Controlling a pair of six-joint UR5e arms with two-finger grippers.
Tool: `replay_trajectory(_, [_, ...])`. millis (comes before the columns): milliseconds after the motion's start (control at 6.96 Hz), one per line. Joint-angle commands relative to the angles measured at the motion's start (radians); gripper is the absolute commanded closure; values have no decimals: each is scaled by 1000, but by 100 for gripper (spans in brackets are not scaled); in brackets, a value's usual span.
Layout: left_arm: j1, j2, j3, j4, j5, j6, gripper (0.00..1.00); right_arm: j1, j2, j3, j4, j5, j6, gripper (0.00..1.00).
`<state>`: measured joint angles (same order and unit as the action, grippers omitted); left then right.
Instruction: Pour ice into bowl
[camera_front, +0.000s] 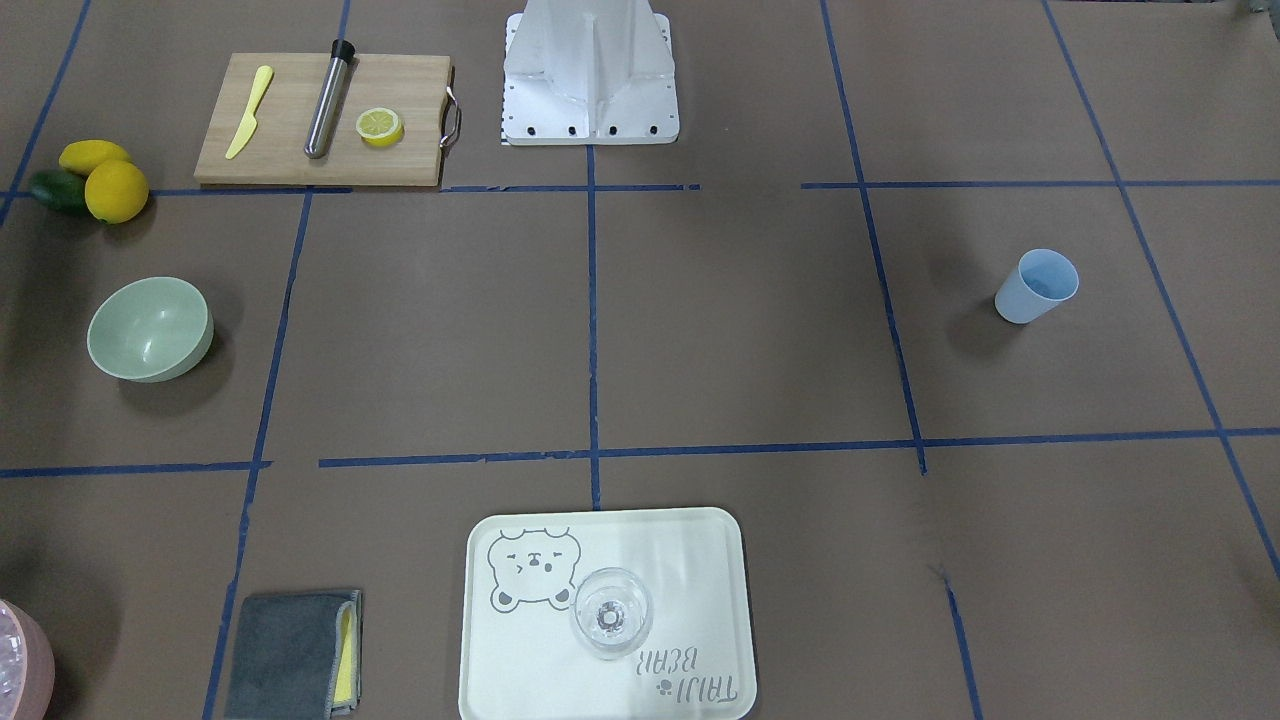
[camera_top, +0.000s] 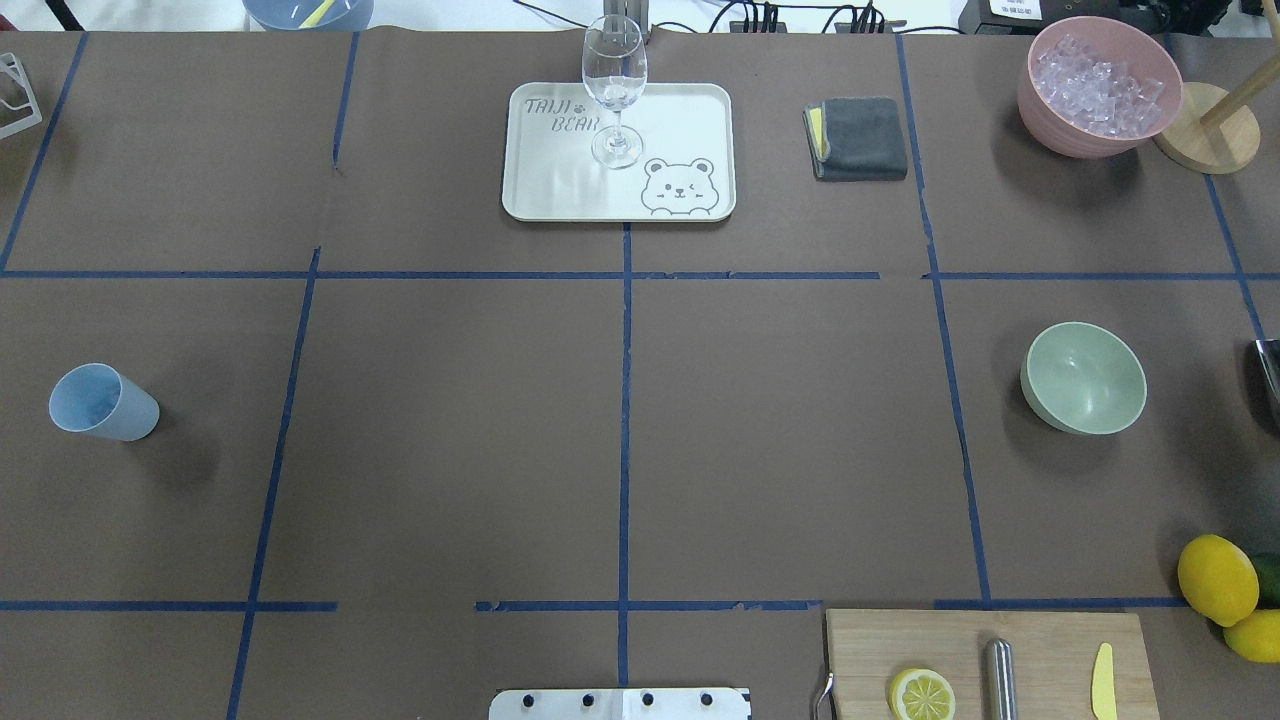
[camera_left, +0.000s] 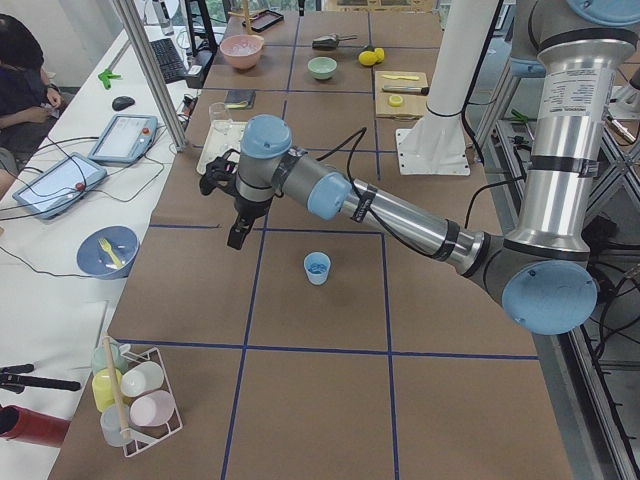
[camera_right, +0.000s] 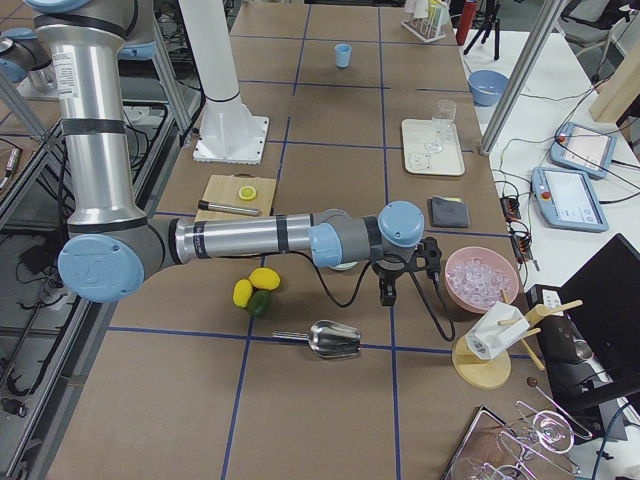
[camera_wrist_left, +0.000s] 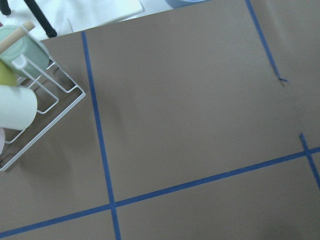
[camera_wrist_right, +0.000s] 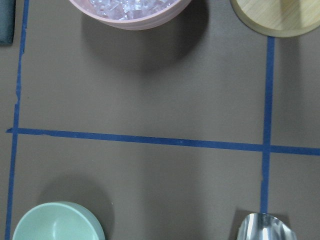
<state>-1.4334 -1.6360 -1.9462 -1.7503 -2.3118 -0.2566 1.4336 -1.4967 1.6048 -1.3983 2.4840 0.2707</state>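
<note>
The pale green bowl (camera_top: 1084, 377) stands upright with nothing in it on the robot's right side of the table, and also shows in the front view (camera_front: 150, 328) and the right wrist view (camera_wrist_right: 55, 222). The ice (camera_top: 1098, 80) lies heaped in a pink container (camera_top: 1040, 110) at the far right corner. My right gripper (camera_right: 385, 293) hangs above the table between the bowl and the pink container. My left gripper (camera_left: 238, 238) hovers over bare table beyond the light blue cup (camera_left: 317, 267). Both grippers show only in the side views, and both are open.
A metal scoop (camera_right: 335, 338) lies near the right end of the table. Lemons (camera_top: 1216, 578), a cutting board (camera_top: 1040, 640), a grey cloth (camera_top: 862, 138), a tray (camera_top: 690, 110) with a stemmed glass (camera_top: 614, 90) and a wooden stand (camera_top: 1205, 140) are also there. A cup rack (camera_wrist_left: 30, 105) stands at the left end.
</note>
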Motion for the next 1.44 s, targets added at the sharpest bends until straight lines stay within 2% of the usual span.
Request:
replay_trajectory(0, [128,156,-126,-219,126,-232,0,-152,-23,-2,297,-77,364,0])
replay_trajectory(144, [181,248,-140,-391,199,-350,0,-251,-86,-2,461,-158,483,0])
replay_trajectory(287, [245,337,-149,-497,329,-378,0,-310,-105,1,561,-201,610,0])
replay_trajectory(431, [251,381,-149,-570,340,-382,0,-332,-138,15,587,-204,620,0])
replay_trajectory(718, [269,401,-149,-612,344,-409,0,-383,-187,44,588,-214,624,0])
replay_trajectory(1005, [284,412,-149,-627,345,-409,0,-445,-207,40,588,-279,622,0])
replay_trajectory(1149, [309,445,-149,-674,391,-409,0,-450,-217,41,588,-280,622,0])
replay_trajectory(1293, [318,456,-148,-696,408,-412,0,-453,-217,43,588,-278,622,27])
